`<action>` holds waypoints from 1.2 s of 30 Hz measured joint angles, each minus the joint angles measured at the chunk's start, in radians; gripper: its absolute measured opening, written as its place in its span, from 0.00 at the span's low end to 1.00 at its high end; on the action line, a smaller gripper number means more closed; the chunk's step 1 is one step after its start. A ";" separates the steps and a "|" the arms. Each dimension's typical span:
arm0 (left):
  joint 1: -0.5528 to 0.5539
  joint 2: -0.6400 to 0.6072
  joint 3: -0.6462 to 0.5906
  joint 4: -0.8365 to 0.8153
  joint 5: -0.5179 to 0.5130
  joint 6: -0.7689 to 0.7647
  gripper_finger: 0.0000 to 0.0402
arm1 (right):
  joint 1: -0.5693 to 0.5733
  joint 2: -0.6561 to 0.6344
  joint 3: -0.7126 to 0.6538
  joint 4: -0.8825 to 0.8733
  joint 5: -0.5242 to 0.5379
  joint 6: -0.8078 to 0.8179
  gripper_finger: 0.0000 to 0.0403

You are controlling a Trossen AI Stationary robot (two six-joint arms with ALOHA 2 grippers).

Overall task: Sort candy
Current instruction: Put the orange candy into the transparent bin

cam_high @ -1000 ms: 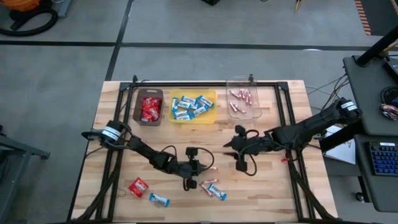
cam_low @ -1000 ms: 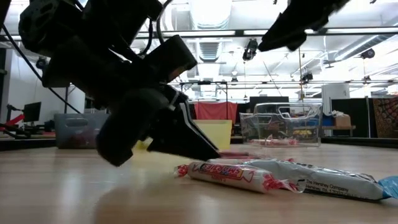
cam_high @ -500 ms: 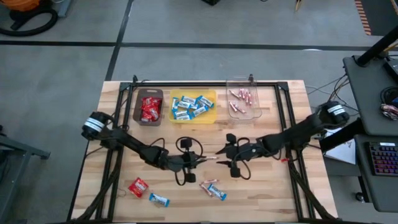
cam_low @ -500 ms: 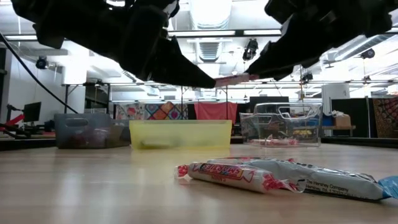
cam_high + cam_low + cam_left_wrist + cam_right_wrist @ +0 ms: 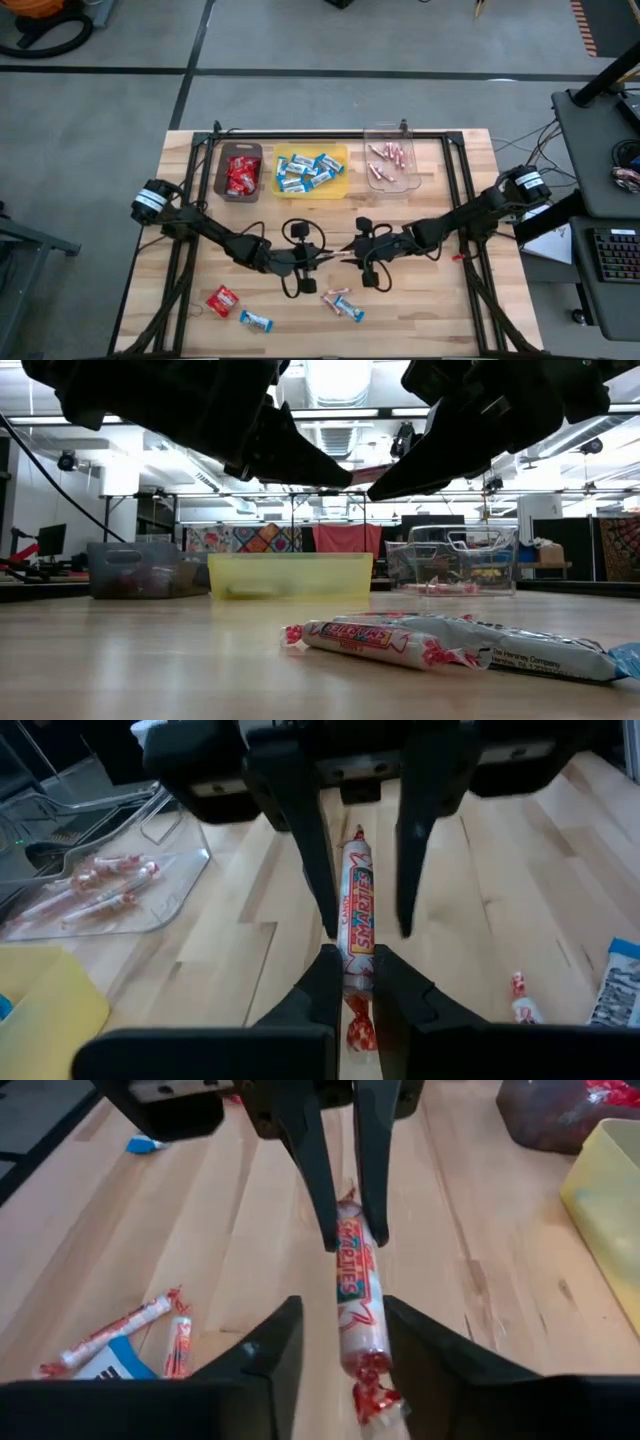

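A slim pink stick candy (image 5: 357, 890), a wrapped roll, hangs above the table's middle with my left gripper (image 5: 352, 960) shut on it. My right gripper (image 5: 342, 1308) faces it from the table's right. It is open, one finger on each side of the roll's free end (image 5: 362, 1350); I cannot tell whether a finger touches it. In the high view, the left gripper (image 5: 328, 257) and right gripper (image 5: 350, 252) meet tip to tip. More candy lies flat on the table: a red packet (image 5: 222, 300), a blue-and-white bar (image 5: 255, 321) and a small cluster (image 5: 342, 302). My left gripper pinches the roll between its two fingers, near the twisted end closest to it (image 5: 356, 938). The fingers come nearly level from the table's left, slanting slightly down. The roll lies in line with them, sticks out past their tips and is lifted clear of the table.
Three bins stand in a row at the far side: a brown bin (image 5: 241, 172) with red packets, a yellow bin (image 5: 311, 170) with blue-and-white bars, and a clear bin (image 5: 390, 165) with pink sticks. A black frame (image 5: 460, 190) runs around the work area.
My left gripper has risen from the tabletop with the pink stick, tipping a little further toward level; the stick is now lifted clear. My right gripper has come down and toward the table's left until its fingers flank the stick's free end.
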 joint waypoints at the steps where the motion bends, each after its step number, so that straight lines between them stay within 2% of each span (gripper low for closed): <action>1: 0.000 0.000 0.002 0.003 0.000 0.000 0.01 | 0.000 0.001 0.000 -0.002 0.000 0.000 0.27; 6: 0.000 0.000 0.007 0.002 0.000 0.000 0.01 | 0.000 0.001 -0.001 -0.007 -0.001 -0.013 0.06; 11: 0.000 0.000 0.007 0.002 0.000 0.001 0.07 | -0.004 0.001 -0.001 -0.007 -0.004 -0.018 0.05; 19: 0.000 -0.001 0.008 -0.006 -0.006 -0.003 0.25 | -0.025 -0.017 0.001 -0.056 -0.009 -0.006 0.03; 27: -0.007 -0.106 0.007 -0.230 -0.005 -0.062 0.40 | -0.091 -0.081 0.132 -0.464 0.003 0.053 0.03; 32: -0.029 -0.235 0.015 -0.480 -0.001 -0.192 0.43 | -0.177 -0.088 0.298 -0.811 0.129 0.052 0.03; 36: -0.061 -0.337 0.014 -0.674 0.010 -0.355 0.43 | -0.314 -0.088 0.463 -1.136 0.214 0.086 0.03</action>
